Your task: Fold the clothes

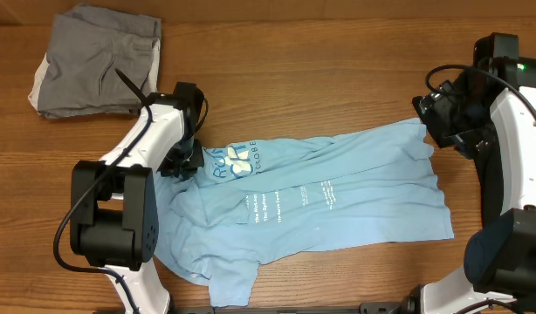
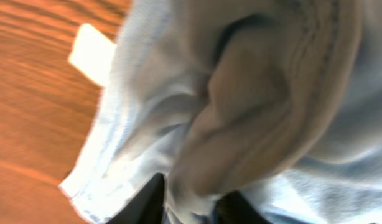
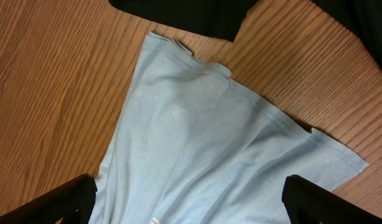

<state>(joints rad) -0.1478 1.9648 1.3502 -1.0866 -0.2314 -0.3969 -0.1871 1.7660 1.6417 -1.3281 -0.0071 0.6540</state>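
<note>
A light blue T-shirt (image 1: 320, 196) with white lettering lies spread across the table, its collar end to the left. My left gripper (image 1: 182, 164) sits at that collar end. In the left wrist view a bunched fold of the blue T-shirt (image 2: 253, 106) fills the gap between its dark fingers (image 2: 147, 202), so the left gripper (image 2: 191, 202) is closing on the cloth. My right gripper (image 1: 443, 122) hovers over the shirt's right end. The right wrist view shows the right gripper (image 3: 197, 202) wide open above the flat blue hem (image 3: 197, 124), holding nothing.
A folded grey garment (image 1: 98, 61) lies at the back left corner. Bare wooden table (image 1: 338, 70) runs along the back. A flat black shape (image 3: 178, 15) crosses the top of the right wrist view; what it is I cannot tell.
</note>
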